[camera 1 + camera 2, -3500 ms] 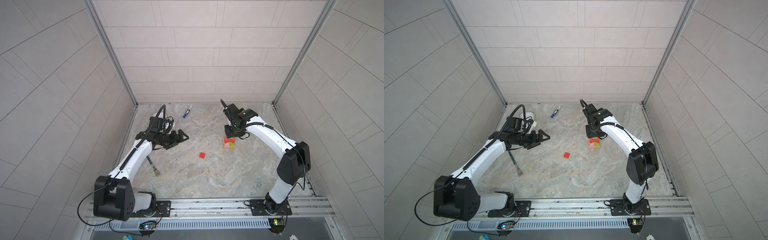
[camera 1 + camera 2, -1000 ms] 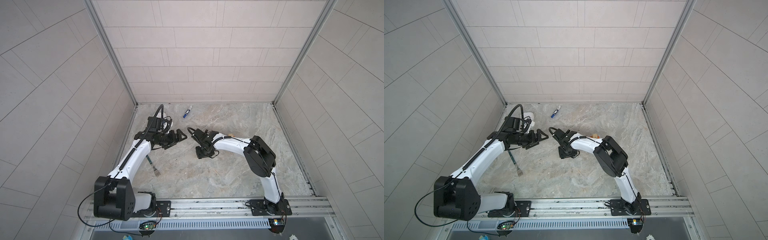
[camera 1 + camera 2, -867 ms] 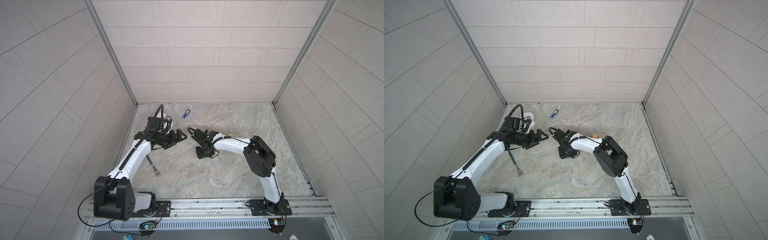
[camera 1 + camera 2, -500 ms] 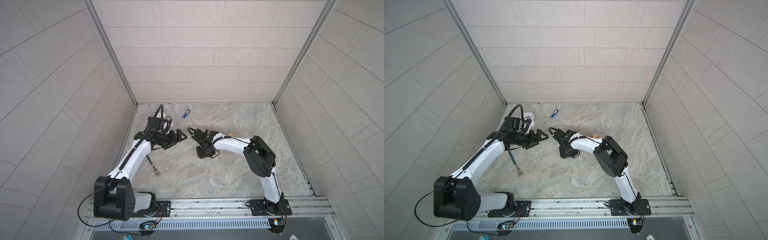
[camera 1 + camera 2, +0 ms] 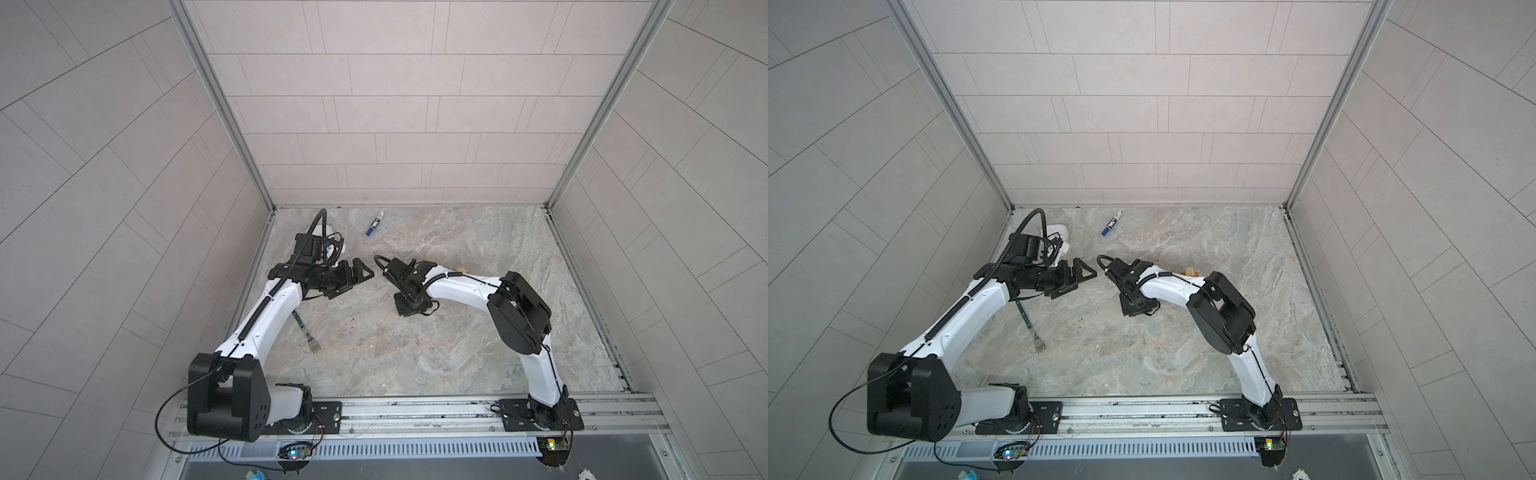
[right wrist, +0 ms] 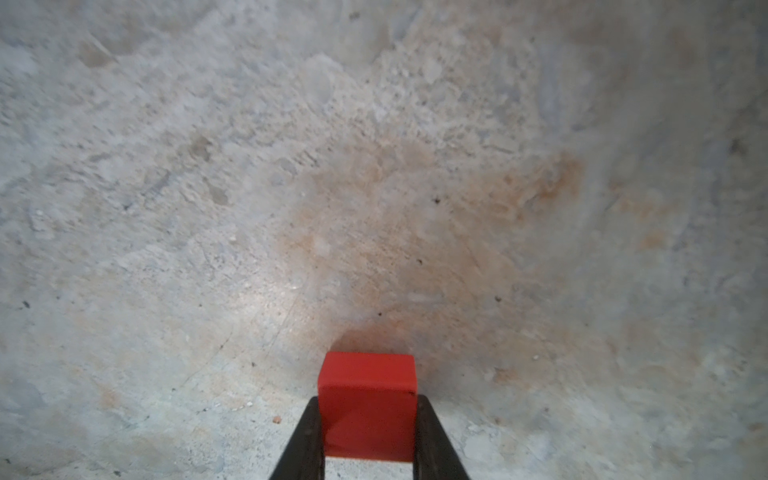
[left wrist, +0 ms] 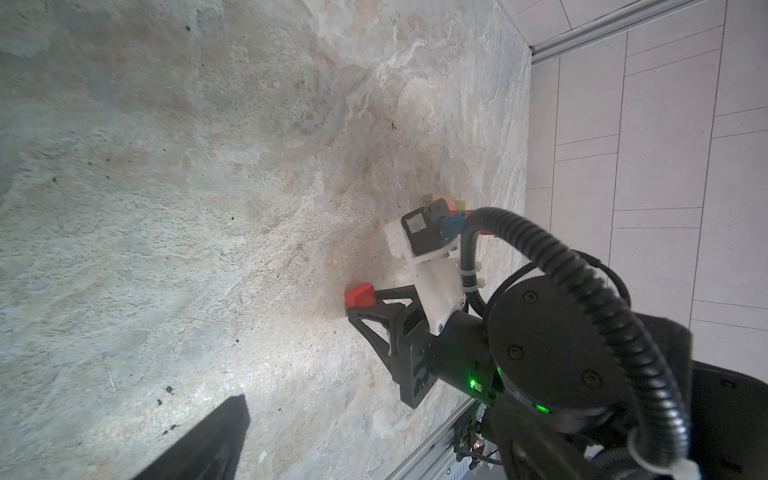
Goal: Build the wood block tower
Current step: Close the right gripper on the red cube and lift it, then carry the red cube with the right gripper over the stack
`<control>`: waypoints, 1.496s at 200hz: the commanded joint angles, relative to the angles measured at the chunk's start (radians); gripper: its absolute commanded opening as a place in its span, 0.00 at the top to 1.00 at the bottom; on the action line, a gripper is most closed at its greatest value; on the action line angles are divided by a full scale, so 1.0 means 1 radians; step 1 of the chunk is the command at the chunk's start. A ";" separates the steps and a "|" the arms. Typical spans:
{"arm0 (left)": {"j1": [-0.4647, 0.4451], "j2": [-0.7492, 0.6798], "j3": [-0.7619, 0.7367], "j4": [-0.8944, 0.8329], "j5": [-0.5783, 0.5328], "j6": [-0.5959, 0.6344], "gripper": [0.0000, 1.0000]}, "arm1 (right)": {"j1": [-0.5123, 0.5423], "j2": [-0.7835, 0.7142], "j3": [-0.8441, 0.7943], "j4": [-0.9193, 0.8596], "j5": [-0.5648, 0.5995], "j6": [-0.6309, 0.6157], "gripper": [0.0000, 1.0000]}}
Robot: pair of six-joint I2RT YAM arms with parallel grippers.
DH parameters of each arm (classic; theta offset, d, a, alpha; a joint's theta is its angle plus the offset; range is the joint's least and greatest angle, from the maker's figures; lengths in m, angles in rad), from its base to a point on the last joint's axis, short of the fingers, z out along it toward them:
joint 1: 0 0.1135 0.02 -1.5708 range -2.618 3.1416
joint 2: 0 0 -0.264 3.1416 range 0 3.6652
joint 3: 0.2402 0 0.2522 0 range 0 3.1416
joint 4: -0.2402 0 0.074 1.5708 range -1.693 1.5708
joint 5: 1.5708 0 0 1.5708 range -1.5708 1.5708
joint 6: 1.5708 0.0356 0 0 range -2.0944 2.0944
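A small red cube, one of the wood blocks, appears to rest on the marbled stone table. The right gripper is clamped on it, with a black finger pressed against each side face and the cube's front half sticking out past the tips. In both top views this gripper points straight down near the middle of the table and hides the cube completely. The left wrist view shows the cube from the side, poking out of the gripper at table level. The tower stands apart from the cube, beyond the right arm, which covers most of it. Only slivers of tan, pink, lime and red show there, and in a top view just a tan corner. So the tower seems largely built, and this cube looks like the last loose block, since no others lie in sight. It has been gripped but not yet lifted, carried over or set on top. The left gripper hovers to the left with its jaws wide apart, holding nothing. A marker pen lies by the back wall and a fork lies beside the left arm.
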 commanded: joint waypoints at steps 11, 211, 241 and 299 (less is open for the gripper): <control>0.006 -0.020 -0.011 0.003 0.006 0.001 0.02 | 0.000 -0.051 0.034 -0.067 0.051 -0.018 0.76; 0.005 -0.019 -0.013 0.012 0.014 -0.005 0.02 | -0.254 -0.342 0.094 -0.350 0.106 -0.153 0.75; 0.006 -0.020 -0.014 0.012 0.014 -0.005 0.02 | -0.301 -0.368 0.089 -0.368 0.092 -0.173 0.75; 0.006 -0.019 -0.015 0.014 0.014 -0.005 0.02 | -0.360 -0.372 0.078 -0.363 0.053 -0.190 0.75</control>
